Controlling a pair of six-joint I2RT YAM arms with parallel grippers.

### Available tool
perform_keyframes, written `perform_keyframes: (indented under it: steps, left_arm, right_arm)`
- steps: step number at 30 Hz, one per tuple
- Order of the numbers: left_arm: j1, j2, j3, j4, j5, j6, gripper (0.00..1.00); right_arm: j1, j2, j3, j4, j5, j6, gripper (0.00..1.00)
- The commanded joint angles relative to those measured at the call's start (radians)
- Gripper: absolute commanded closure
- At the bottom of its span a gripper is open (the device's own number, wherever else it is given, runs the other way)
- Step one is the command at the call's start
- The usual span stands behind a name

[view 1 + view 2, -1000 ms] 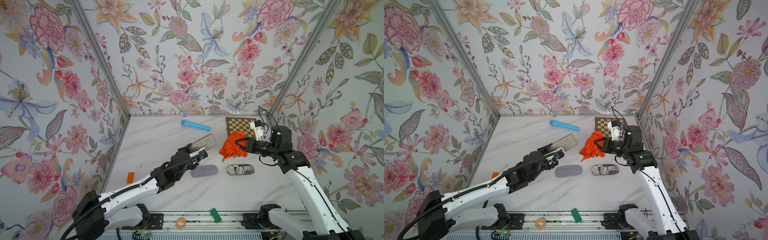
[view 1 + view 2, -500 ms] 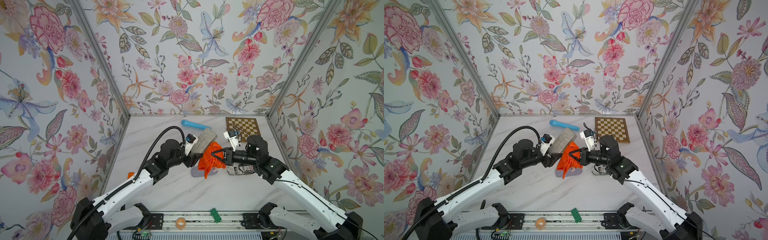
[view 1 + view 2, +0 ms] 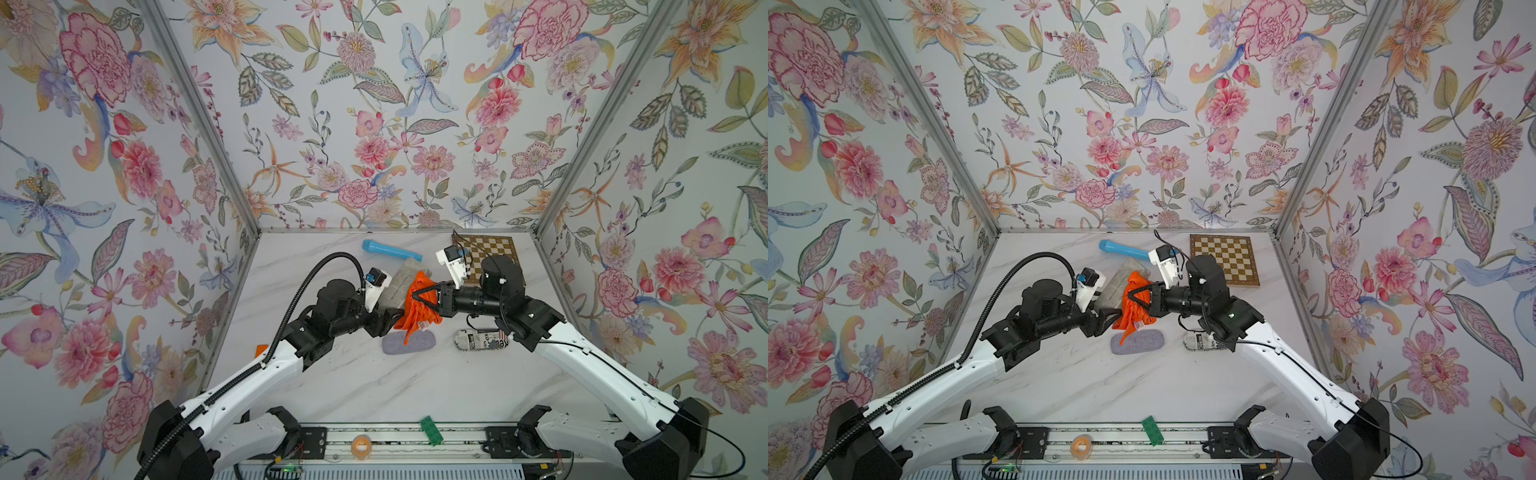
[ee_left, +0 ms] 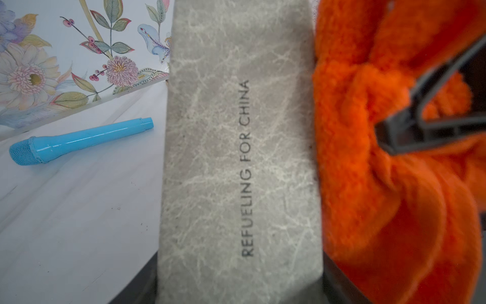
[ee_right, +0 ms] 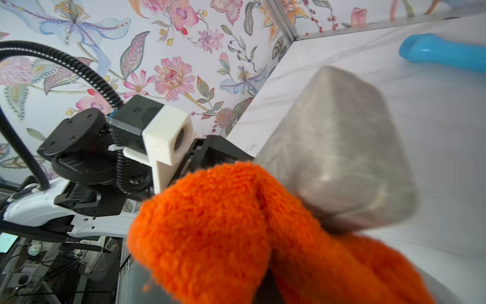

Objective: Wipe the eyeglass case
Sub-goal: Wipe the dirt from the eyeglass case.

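**Eyeglass case (image 3: 400, 283) held up, cloth (image 3: 420, 309) at its side**

The grey eyeglass case is raised off the marble table (image 3: 332, 374), tilted, above its middle. The left gripper (image 3: 385, 321) has its jaws partly closed, clamped on the case's lower end. The orange cloth touches one long side of the case and is pinched in the fully closed right gripper (image 3: 417, 296). A blue microphone (image 3: 390, 250) lies behind, a chessboard (image 3: 494, 254) in the back corner, and a grey pouch (image 3: 409, 344) beneath the cloth.

Bright, even light; blurred wrist close-ups.
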Motion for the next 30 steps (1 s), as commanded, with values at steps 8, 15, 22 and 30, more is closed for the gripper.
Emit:
perform_keyframes:
  steps: [8, 15, 22, 30]
  left_arm:
    - [-0.022, -0.026, 0.010, 0.050, 0.200, 0.018, 0.53]
    - [0.003, -0.019, -0.003, 0.108, 0.281, -0.081, 0.54]
    - [0.043, 0.028, 0.008, 0.160, 0.431, -0.163, 0.54]
    - [0.046, 0.013, 0.009, 0.089, 0.467, -0.134, 0.53]
  right_arm:
    - [-0.168, 0.094, 0.143, -0.148, 0.059, -0.204, 1.00]
    - [-0.055, 0.023, 0.033, -0.040, 0.049, -0.193, 1.00]
    - [0.032, -0.004, -0.099, 0.051, 0.098, -0.218, 1.00]
    - [-0.165, 0.002, 0.035, -0.083, 0.119, -0.305, 1.00]
